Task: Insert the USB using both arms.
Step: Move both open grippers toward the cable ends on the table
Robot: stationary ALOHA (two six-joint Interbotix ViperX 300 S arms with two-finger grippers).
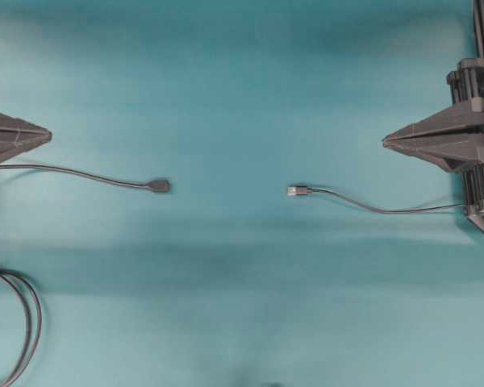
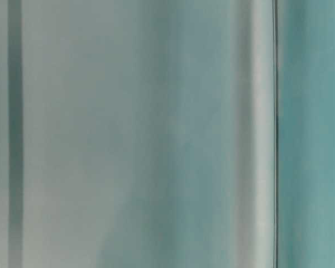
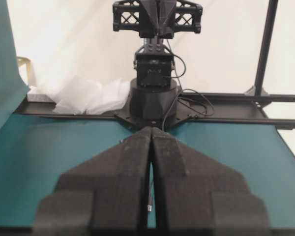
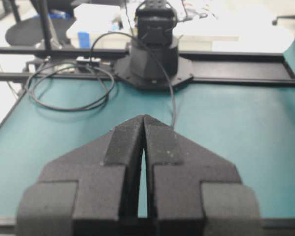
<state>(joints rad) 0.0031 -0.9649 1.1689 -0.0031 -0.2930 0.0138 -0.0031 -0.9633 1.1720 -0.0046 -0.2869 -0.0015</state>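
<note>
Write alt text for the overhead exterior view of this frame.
On a teal table, the USB and a dark socket lie apart, tips facing across a gap. The left gripper and right gripper, both shut and holding nothing, sit at opposite edges. A looped black cable lies lower left.

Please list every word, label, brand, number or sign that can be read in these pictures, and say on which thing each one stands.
There are none that can be read.
The USB, the socket and both cables show no print.
The left hand and the right hand, both closed, show no marking.
The blue item behind the table is too blurred to tell.
The table-level view shows only blur.
</note>
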